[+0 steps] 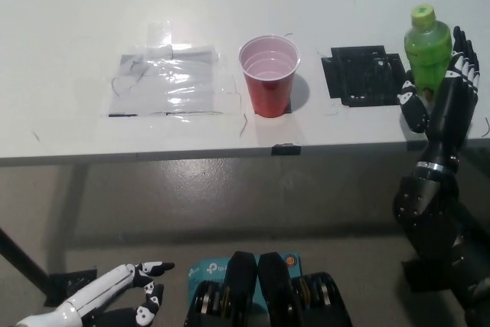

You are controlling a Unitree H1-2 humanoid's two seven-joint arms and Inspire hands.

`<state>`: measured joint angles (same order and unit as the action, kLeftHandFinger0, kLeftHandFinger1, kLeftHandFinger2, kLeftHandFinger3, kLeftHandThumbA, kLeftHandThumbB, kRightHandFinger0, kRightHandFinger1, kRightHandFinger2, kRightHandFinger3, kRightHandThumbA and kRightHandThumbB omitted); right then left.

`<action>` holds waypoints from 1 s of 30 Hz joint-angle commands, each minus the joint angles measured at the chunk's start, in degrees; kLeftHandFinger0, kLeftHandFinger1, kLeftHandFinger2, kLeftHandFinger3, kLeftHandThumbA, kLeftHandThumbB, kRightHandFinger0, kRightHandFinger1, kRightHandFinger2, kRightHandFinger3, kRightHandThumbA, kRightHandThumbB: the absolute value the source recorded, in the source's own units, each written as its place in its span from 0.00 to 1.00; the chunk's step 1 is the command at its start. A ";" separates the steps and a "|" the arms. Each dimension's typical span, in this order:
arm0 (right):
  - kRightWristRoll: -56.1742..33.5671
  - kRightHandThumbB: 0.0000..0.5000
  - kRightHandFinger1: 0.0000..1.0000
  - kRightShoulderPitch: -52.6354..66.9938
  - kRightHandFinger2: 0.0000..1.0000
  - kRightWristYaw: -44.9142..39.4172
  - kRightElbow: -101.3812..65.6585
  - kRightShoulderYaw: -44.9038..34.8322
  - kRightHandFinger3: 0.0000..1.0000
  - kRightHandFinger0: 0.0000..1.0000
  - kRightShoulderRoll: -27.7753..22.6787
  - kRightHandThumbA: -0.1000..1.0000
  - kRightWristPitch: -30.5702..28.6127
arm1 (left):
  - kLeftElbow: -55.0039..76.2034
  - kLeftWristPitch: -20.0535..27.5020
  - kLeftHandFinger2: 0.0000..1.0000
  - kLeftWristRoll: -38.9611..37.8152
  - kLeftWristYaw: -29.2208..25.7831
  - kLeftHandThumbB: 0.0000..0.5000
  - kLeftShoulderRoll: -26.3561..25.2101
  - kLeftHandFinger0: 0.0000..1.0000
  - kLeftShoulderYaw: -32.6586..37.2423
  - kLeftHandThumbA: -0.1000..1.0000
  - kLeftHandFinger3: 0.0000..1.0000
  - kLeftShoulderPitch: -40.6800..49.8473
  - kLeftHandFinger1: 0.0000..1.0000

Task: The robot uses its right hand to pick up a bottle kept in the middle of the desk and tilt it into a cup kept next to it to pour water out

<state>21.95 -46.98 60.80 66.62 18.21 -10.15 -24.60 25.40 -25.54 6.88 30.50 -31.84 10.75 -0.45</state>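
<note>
Bottle (426,55): green, with a yellow-green cap, standing upright at the right end of the white counter (76,21), just to the right of the black patch (361,74) marked on the surface. Liquid level cannot be read.

Right hand (444,86): black, raised edge-on directly against the bottle's right and near side. Its fingers (464,63) stand spread and extended beside the bottle rather than wrapped round it, with the thumb at the bottle's lower left — released, no grasp made. Whether any fingertip actually touches the bottle cannot be determined. The black forearm drops from the hand over the counter's front edge toward the lower right.

Cup (269,74): red, upright, mouth open upward, pale interior visible. It stands well to the left of the bottle, on the far side of the black patch, near the counter's front edge.

Clear plastic sheet (168,78): taped flat on the counter, further left again, beyond the cup.

Left hand (122,296): white, resting low and far from the bottle, below counter level — fingers loosely parted, holding nothing.
</note>
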 commanded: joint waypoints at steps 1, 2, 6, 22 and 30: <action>-3.35 0.18 1.00 -3.35 1.00 -1.71 -1.91 -1.35 1.00 1.00 -0.12 0.62 -2.33 | 1.84 -0.08 1.00 1.06 -0.56 0.75 -1.56 1.00 -0.37 1.00 1.00 0.29 1.00; -3.55 0.20 1.00 -3.33 1.00 -2.03 -2.10 -1.45 1.00 1.00 -0.05 0.63 -2.33 | 1.84 0.02 1.00 1.14 -0.59 0.74 -1.55 1.00 -0.38 1.00 1.00 0.33 1.00; -2.71 0.29 1.00 -4.25 1.00 -2.65 0.99 -2.51 1.00 1.00 0.45 0.71 -2.33 | 1.54 -0.89 1.00 1.26 -0.55 0.80 -1.37 1.00 -0.37 1.00 1.00 0.50 1.00; -2.01 1.00 1.00 -4.37 1.00 -8.65 0.15 -6.64 1.00 1.00 1.27 0.95 6.34 | 1.92 -1.38 1.00 3.25 -0.51 0.81 -1.63 1.00 -0.51 1.00 1.00 1.12 1.00; -0.77 1.00 1.00 3.26 1.00 -12.95 -15.29 -7.21 1.00 1.00 1.24 0.96 12.65 | 2.14 -1.39 1.00 3.32 -0.62 0.83 -1.72 1.00 -1.40 1.00 1.00 1.81 1.00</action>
<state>19.45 -45.13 51.10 57.83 11.59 -8.51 -17.23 25.69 -26.01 9.54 30.48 -31.84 10.45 1.21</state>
